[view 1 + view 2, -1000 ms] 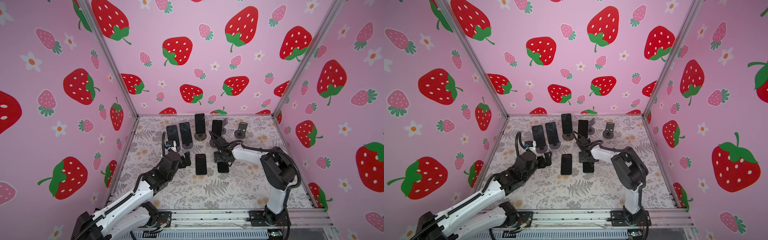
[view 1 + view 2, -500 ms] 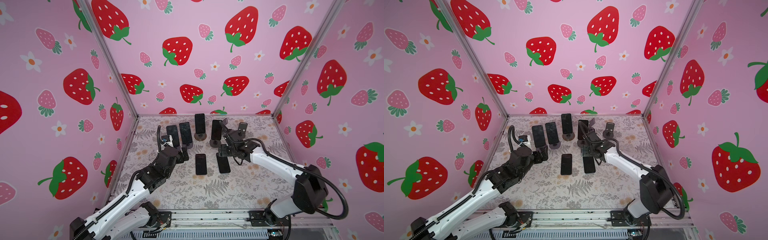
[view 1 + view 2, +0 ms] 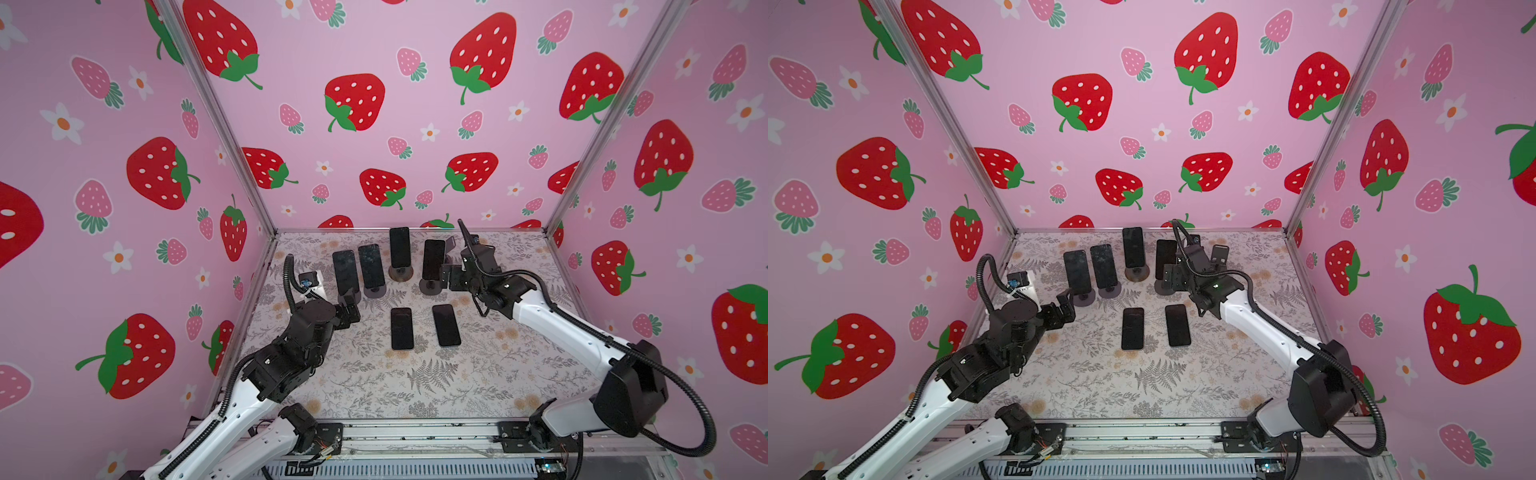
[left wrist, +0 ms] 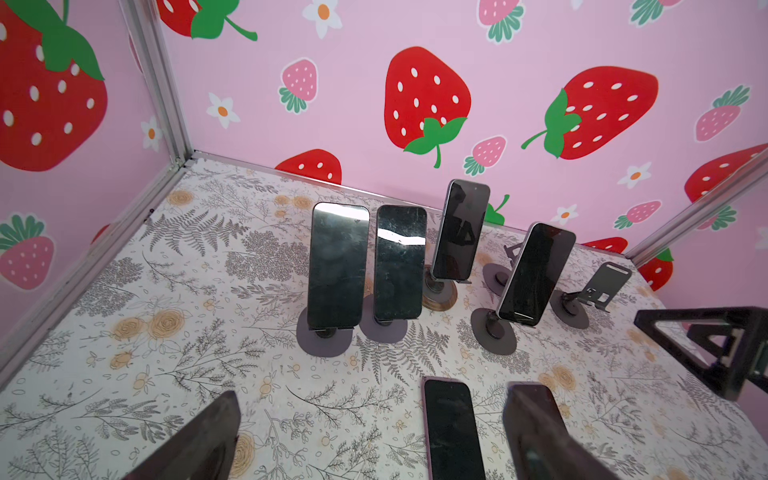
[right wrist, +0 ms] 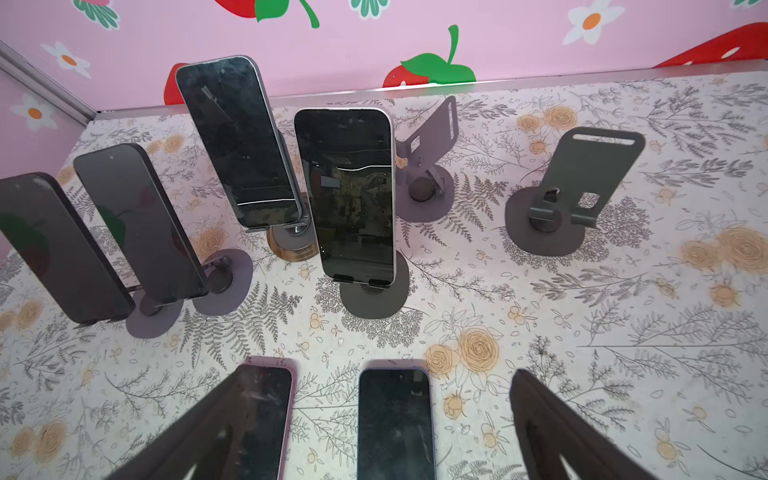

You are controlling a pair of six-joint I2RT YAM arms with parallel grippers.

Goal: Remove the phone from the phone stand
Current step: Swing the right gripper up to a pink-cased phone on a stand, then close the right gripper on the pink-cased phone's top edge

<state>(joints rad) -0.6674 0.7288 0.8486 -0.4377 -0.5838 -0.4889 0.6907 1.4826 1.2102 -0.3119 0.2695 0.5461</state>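
Evidently the propped phone (image 3: 433, 259) nearest the table's (image 3: 519, 340) right edge is found beside the right gripper (image 3: 451, 276), long axis near upright; its jaws and the left gripper's (image 3: 349, 313) are parted.

The left arm (image 3: 232, 415) and right arm (image 3: 557, 328) wore glossy white shells on their long links, with matte black housings at the joints. A ribbed black cable conduit (image 3: 702, 419) trailed along each arm. By the left wrist sat a small white camera box (image 3: 311, 280) with a blue plug. The left gripper (image 4: 378, 399) and right gripper (image 5: 384, 374) had dark, tapering fingers (image 5: 552, 432) with triangular cut-outs. Black base plates (image 3: 515, 430) were screwed to a silver rail (image 3: 415, 434).
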